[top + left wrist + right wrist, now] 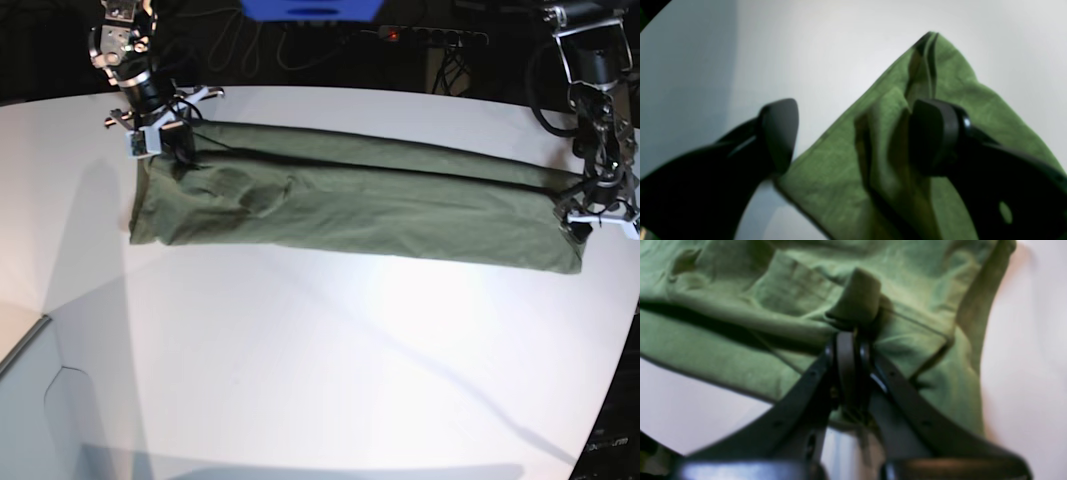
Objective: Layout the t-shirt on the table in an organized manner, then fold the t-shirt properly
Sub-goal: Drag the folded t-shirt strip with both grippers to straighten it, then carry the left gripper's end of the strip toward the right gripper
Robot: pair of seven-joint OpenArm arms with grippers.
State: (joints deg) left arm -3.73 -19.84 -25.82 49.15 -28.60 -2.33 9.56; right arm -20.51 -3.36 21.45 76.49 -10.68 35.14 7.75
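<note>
A dark background with cables and a power strip lies behind the white bench, which fills most of the base view. The t-shirt lies across the far half of the bench as a long narrow band, running from about ten o'clock to three o'clock in that view, folded lengthwise with some wrinkles near its ten o'clock end.

The right end effector sits at the ten o'clock end with its jaws pressed together on a small bunch of t-shirt fabric. The left end effector is at the three o'clock end with its jaws spread wide apart; one finger rests over the cloth, the other stands off over bare bench, and nothing is pinched between them.

The fabric looks light, soft and limp, so it will likely sag and crease wherever it is unsupported, and thin layers may slip from a shallow pinch. Sensible holds appear to be the corners and hemmed edges at each short end, gripping all layers together.
</note>
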